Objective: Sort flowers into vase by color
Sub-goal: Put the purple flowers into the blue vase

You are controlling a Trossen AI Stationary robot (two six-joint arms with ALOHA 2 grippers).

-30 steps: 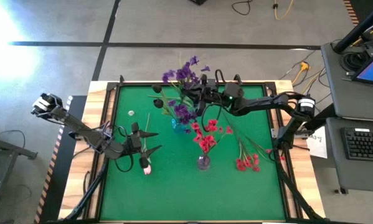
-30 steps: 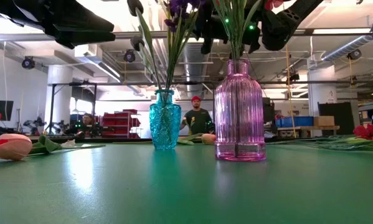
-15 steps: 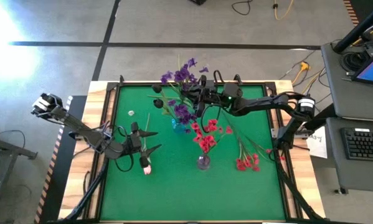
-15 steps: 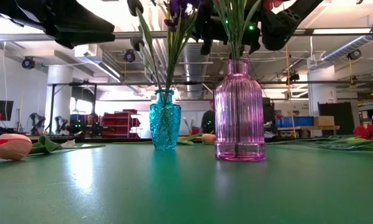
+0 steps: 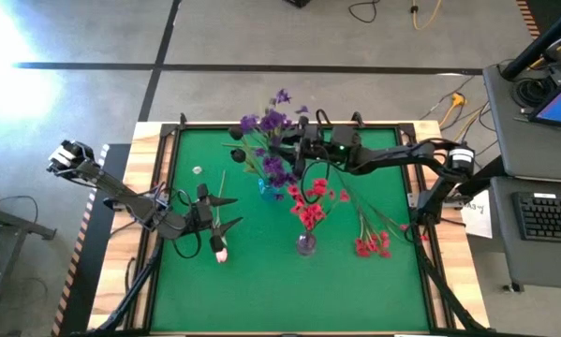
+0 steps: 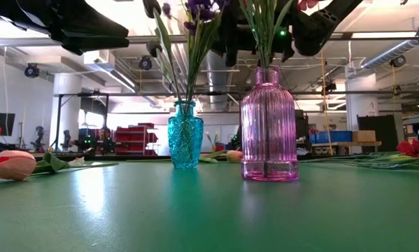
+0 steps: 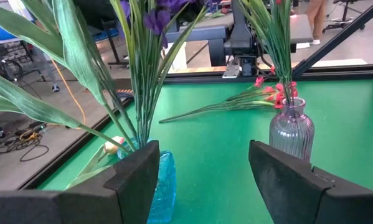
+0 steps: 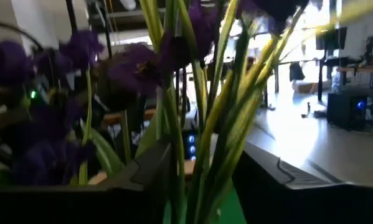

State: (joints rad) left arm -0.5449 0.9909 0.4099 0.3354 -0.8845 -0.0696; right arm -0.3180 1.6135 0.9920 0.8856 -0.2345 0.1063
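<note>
Purple flowers (image 5: 273, 120) stand with their stems in the blue vase (image 5: 266, 188) mid-table. My right gripper (image 5: 297, 150) is high at their stems, from the right; its fingers (image 8: 142, 177) stand apart with the green stems (image 8: 205, 124) between them. Red flowers (image 5: 308, 211) stand in the pink vase (image 5: 305, 245). More red flowers (image 5: 372, 245) lie flat on the mat to the right. A white-pink tulip (image 5: 221, 253) lies on the mat at the left. My left gripper (image 5: 226, 213) hovers open above it, holding nothing. My right gripper has the purple flowers' stems (image 8: 192, 143) between its open fingers, high above the blue vase's mouth. The fingers come in about level from the table's right. I cannot tell whether either finger touches a stem. The stems' lower ends stay in the vase.
A second tulip (image 7: 114, 144) lies on the mat behind the blue vase (image 7: 158, 186). The green mat (image 5: 196, 309) has a raised black border. A small pale object (image 5: 198, 170) lies at the far left of the mat. Cables and a desk stand beyond the right edge.
The purple blossoms have swung a little toward the table's left and near side, while the stems stay in the blue vase. My right gripper has sunk a little at the stems, has opened its fingers and has tipped slightly upward.
</note>
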